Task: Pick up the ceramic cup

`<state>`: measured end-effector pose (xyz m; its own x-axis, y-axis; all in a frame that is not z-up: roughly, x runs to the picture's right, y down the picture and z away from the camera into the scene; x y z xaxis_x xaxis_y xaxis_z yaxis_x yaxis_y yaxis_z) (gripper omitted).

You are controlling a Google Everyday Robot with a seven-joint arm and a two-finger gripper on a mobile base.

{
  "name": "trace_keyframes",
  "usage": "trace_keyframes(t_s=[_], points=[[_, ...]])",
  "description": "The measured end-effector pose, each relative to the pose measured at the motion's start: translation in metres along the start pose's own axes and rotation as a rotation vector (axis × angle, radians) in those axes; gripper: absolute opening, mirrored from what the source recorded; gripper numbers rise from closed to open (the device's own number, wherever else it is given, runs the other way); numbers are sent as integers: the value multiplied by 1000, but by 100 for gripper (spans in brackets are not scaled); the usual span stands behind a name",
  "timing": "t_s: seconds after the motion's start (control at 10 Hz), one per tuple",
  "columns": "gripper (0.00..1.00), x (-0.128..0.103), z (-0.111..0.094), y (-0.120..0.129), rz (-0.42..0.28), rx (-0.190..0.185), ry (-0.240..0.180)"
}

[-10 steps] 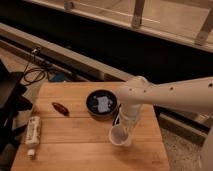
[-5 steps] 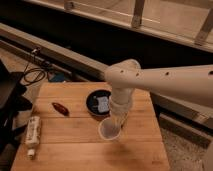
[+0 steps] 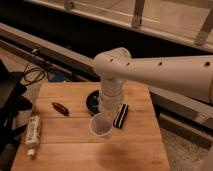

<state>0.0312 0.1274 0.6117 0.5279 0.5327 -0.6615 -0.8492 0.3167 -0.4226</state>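
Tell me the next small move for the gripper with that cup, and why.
Probably a short straight lift. The gripper sits at the far rim of the ceramic cup, which is held upright above the wooden table. The black bowl and a dark object lie close by, but the cup is high enough to move sideways over them.

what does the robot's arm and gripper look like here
The arm is a thick, smooth white tube with rounded joints and a row of small dark holes along its side. It bends down into a white wrist over the wooden table. No loose cables show on it.
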Motion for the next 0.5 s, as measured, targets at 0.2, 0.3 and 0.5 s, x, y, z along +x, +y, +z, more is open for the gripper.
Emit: trace_keyframes(t_s=[0.2, 0.3, 0.5], points=[[4, 0, -5, 6, -12, 10, -7], [4, -4, -10, 14, -24, 18, -11], [4, -5, -14, 23, -37, 32, -14]])
